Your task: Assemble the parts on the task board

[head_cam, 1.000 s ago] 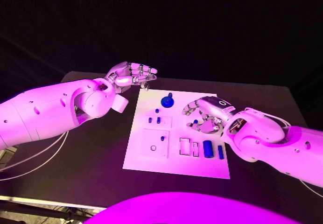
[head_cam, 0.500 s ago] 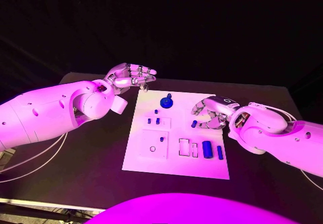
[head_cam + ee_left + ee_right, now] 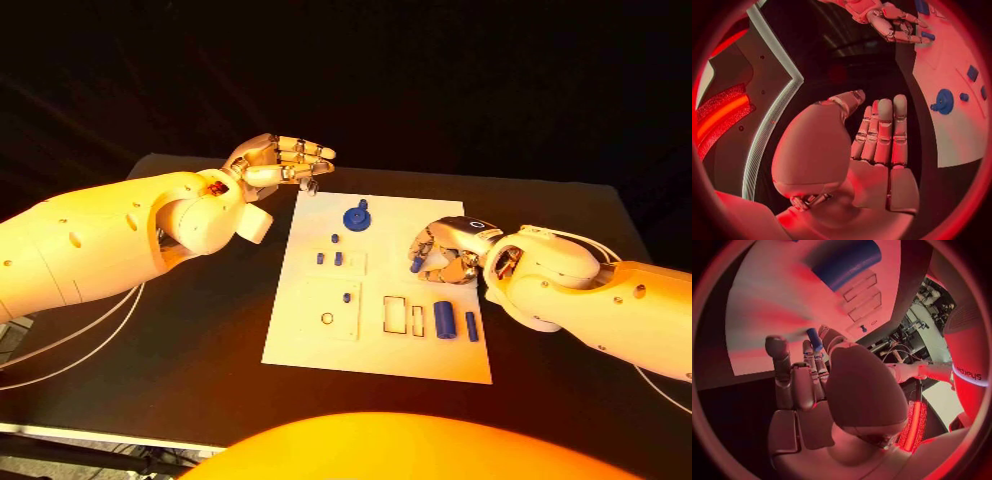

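The white task board (image 3: 310, 335) lies in the middle of the black table. My right hand (image 3: 450, 250) hovers over the board's right side and reaches around a small blue peg (image 3: 417, 264) with thumb and fingers; the right wrist view shows the peg (image 3: 814, 339) at the fingertips, on the board (image 3: 767, 315). My left hand (image 3: 283, 160) hangs above the board's far left corner and holds nothing, its fingers upright side by side with the thumb apart (image 3: 879, 145). A round blue part with a knob (image 3: 356, 217) sits near the board's far edge.
On the board lie small blue pegs (image 3: 329, 258), a thick blue cylinder (image 3: 444, 319) and a thin blue bar (image 3: 472, 325), next to two empty rectangular slots (image 3: 394, 314). A raised white plate (image 3: 329, 305) occupies the board's left half. Black table surrounds the board.
My right hand has turned and curled tighter over the board's right side, not yet holding the peg. The left hand has stayed in place.
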